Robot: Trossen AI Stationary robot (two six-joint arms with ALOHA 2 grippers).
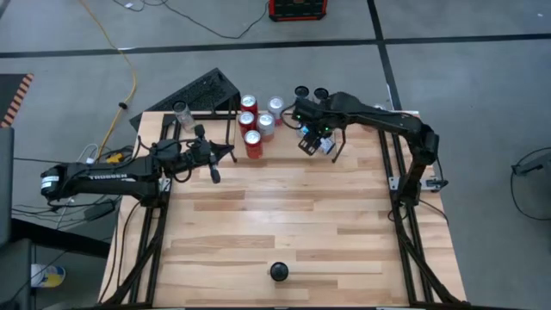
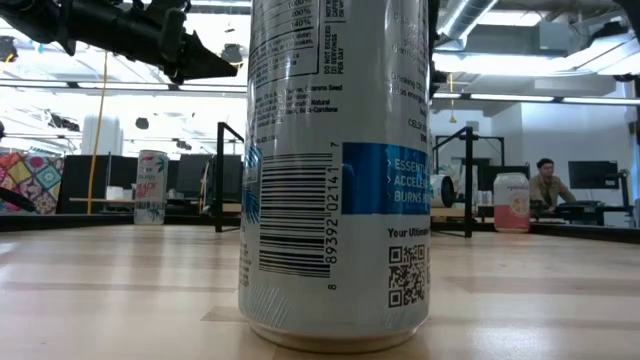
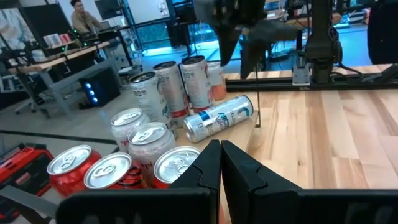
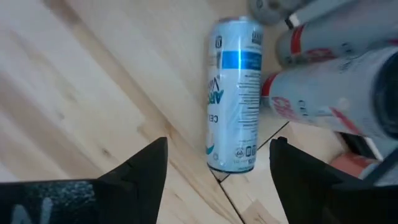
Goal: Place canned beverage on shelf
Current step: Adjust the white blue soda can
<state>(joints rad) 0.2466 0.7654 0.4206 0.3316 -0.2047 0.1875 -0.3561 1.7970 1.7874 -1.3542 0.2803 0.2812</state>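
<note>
A silver-and-blue canned beverage (image 4: pixel 235 93) lies on its side on the raised wooden shelf near the far edge, also seen in the left wrist view (image 3: pixel 217 118). My right gripper (image 4: pixel 219 149) hovers just above it, open and pointing steeply down, one finger on either side of the can's near end without touching. In the high view this gripper (image 1: pixel 315 142) is right of a cluster of upright red and silver cans (image 1: pixel 258 125). My left gripper (image 1: pixel 213 172) is shut and level, left of the cluster, holding nothing. The wooden shelf stands on black legs at the far middle.
Another silver-and-blue can (image 1: pixel 278 272) stands upright near the table's front edge and fills the low view (image 2: pixel 335 170). A single can (image 1: pixel 181 112) stands at the far left corner. Black rails (image 1: pixel 400 172) run along both sides. Bare wood lies mid-table.
</note>
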